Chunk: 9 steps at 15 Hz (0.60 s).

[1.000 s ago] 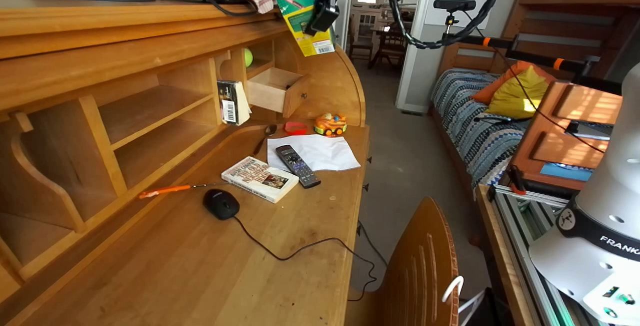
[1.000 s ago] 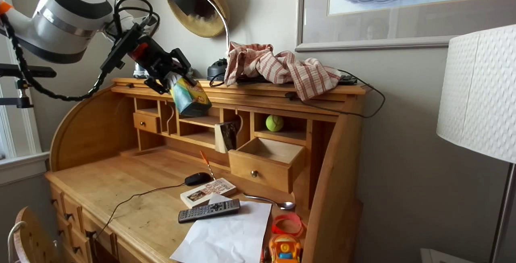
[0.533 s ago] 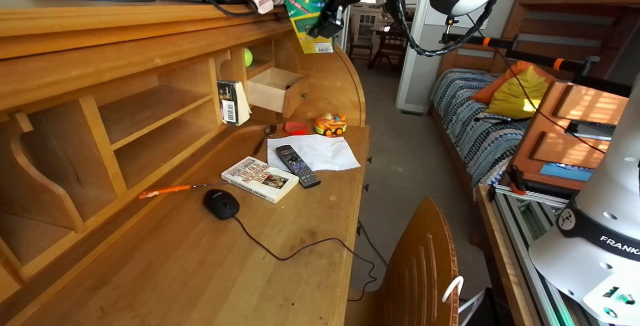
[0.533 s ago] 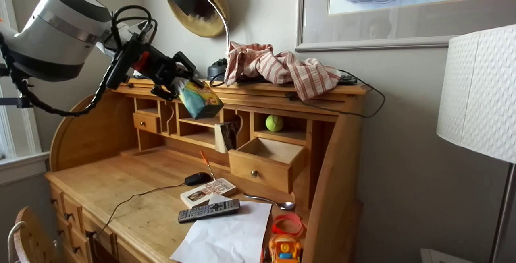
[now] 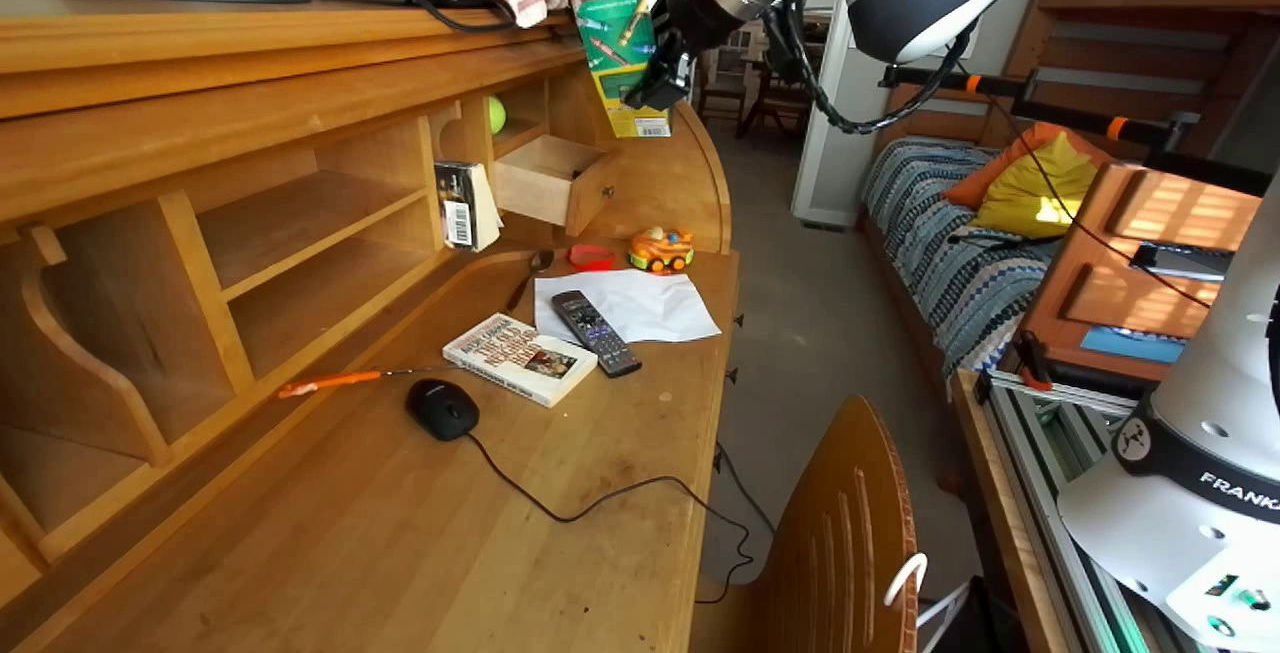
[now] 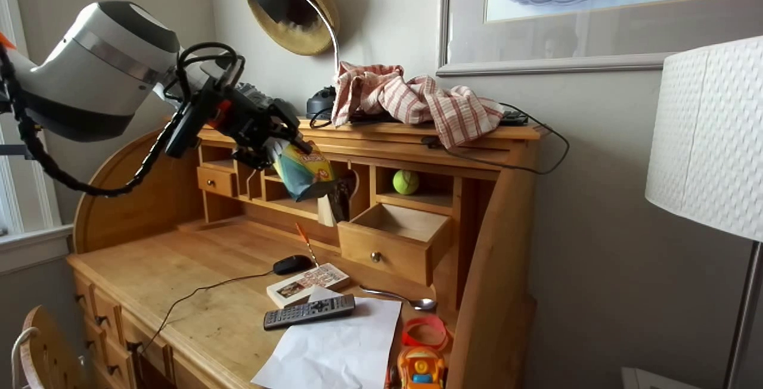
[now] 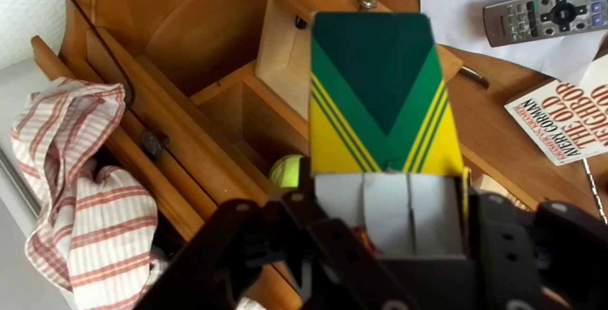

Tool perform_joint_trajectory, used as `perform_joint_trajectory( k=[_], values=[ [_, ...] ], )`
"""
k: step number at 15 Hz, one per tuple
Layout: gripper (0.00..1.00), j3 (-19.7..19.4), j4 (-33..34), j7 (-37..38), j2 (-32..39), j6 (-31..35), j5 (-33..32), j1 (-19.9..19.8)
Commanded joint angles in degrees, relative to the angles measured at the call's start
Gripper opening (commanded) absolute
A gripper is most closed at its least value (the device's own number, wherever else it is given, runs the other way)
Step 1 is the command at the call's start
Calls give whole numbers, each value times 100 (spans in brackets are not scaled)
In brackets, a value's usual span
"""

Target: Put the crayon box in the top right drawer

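Note:
The crayon box (image 5: 612, 38), green and yellow, is held in the air in front of the desk's upper compartments. In an exterior view the box (image 6: 305, 173) hangs tilted, its lower end to the left of and above the open drawer (image 6: 390, 253). My gripper (image 6: 281, 152) is shut on the box's sides near its upper end. In the wrist view the box (image 7: 380, 96) fills the middle, and its near end shows pale flaps between the fingers (image 7: 390, 191). The drawer (image 7: 287, 58) lies behind the box and is partly hidden by it there.
A tennis ball (image 6: 406, 182) sits in the cubby above the drawer. A book (image 6: 341, 198) stands tilted left of the drawer. Below lie a spoon (image 6: 423, 304), remote (image 6: 310, 311), paper (image 6: 340, 347), paperback (image 6: 307, 285) and toy car (image 6: 421, 368). A striped cloth (image 6: 417, 103) lies on the desk's top.
In an exterior view the gripper and crayon box have moved right and down, closer to the open drawer. The box stays held. The drawer and desk objects have not moved.

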Motion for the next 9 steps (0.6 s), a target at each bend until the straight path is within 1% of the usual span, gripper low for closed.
perform_joint_trajectory(
  k=[1, 2, 4, 5, 7, 9],
  values=[
    [34, 15, 82, 262, -18, 148, -337, -40],
    [34, 38, 146, 502, -20, 264, -743, -82],
    [34, 17, 274, 996, 55, 470, -1299, -75],
    [34, 3, 366, 1285, 69, 560, -1689, -68],
    [34, -43, 596, 1913, 139, 584, -2431, -23],
    [34, -95, 782, 2525, 249, 488, -3029, 39]
  ],
)
